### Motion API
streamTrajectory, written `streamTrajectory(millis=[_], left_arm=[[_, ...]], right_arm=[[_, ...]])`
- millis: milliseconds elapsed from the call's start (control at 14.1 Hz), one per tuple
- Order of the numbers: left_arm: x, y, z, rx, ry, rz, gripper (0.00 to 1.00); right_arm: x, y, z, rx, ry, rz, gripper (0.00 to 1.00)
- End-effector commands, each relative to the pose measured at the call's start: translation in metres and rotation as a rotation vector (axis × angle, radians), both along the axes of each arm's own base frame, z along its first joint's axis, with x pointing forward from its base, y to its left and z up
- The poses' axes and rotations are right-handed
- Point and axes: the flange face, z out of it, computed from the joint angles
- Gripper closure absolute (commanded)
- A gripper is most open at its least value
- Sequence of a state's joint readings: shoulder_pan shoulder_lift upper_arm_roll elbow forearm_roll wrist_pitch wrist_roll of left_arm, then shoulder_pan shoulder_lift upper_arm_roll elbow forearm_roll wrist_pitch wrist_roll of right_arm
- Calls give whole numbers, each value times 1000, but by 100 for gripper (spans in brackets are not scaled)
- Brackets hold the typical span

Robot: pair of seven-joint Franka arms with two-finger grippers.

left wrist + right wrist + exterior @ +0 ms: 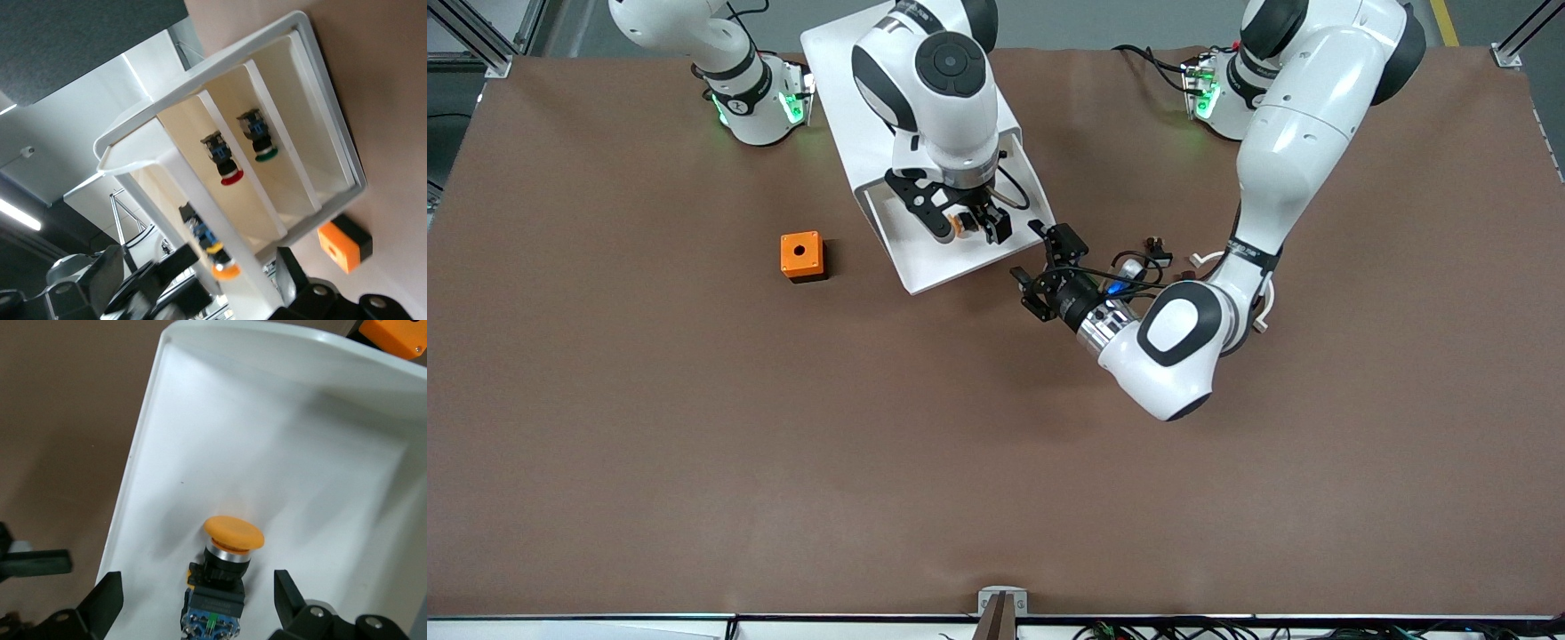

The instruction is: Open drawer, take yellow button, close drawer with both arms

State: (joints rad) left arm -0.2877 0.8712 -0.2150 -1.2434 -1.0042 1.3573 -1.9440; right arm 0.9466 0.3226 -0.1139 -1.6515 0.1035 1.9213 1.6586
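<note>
Drawer (960, 258) is standing open; right gripper (971, 222) is hanging spread around the button (225, 561) lying inside, not yet gripping. Left gripper (1042, 267), also spread, is waiting beside the drawer; lifting and closing remain.

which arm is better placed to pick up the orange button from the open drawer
Right. The right gripper hangs open directly over the button in the pulled-out drawer, fingers on either side. The left gripper sits beside the drawer's corner, off the button.
</note>
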Motion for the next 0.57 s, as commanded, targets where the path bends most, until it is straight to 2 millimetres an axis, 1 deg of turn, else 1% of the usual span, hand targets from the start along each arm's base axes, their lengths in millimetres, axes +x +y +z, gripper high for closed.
streamTrajectory(millis=[0,142,213,283,354,496], left_arm=[[17,15,17,-113,-85,5,0],[24,26,20,-207,-200,-20,0],[30,36,18,-225,-242,-20,0],[32,38,21,-266,-300,-37,0],[38,42,31,-310,-386,-67,0],[42,46,47,-363,-542,-139,0]], right_arm=[[-7,3,-9,-2,9,-13,0],[-7,4,-10,-5,9,-46,2],[-8,4,-11,-7,10,-47,4],[-13,9,-12,-8,10,-36,5],[-14,10,-12,-8,10,-34,8],[-16,11,-12,-8,12,-32,17]])
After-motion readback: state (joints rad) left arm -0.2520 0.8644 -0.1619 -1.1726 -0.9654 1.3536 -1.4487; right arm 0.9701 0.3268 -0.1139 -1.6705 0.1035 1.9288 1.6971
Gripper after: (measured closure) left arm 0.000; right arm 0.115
